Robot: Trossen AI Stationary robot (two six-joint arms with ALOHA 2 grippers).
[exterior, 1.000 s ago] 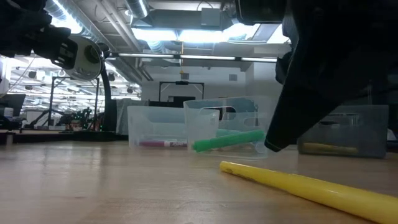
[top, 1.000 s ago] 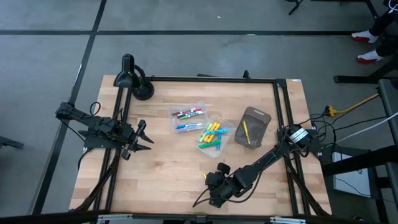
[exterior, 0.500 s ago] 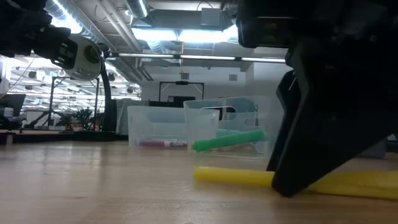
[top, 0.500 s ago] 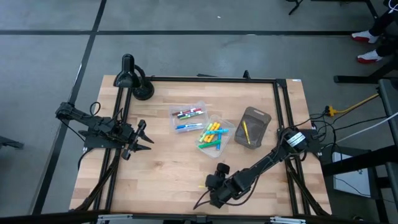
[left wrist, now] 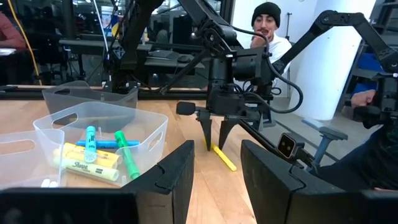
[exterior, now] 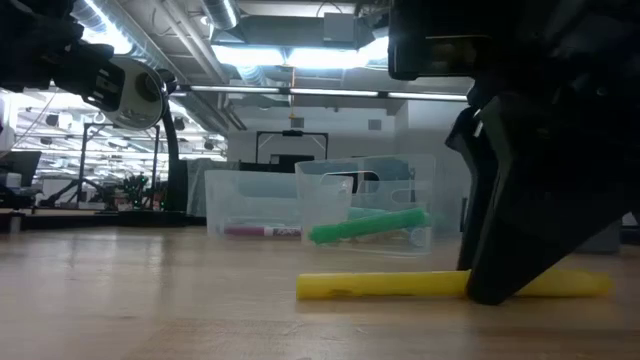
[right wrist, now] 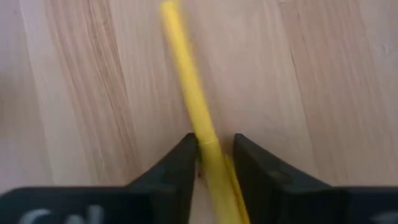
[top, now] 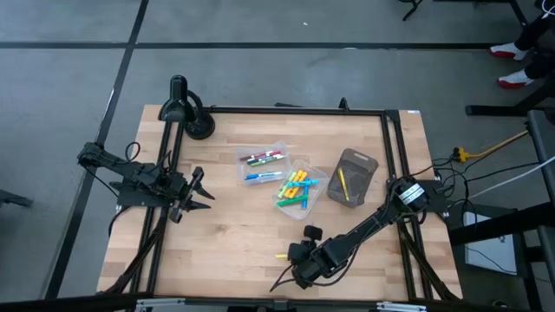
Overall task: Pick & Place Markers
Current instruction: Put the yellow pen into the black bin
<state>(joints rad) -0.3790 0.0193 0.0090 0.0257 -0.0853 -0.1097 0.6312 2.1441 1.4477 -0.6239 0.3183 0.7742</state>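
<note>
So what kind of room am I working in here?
Probably a robotics lab or workshop: bare ceiling ducts and strip lights overhead, more robot arms on benches behind, and a person seated nearby.

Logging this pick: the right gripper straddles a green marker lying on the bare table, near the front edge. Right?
Not green: the marker between the right gripper fingers is yellow, as the right wrist view shows. The rest holds: it lies on the bare table near the front edge.
</note>
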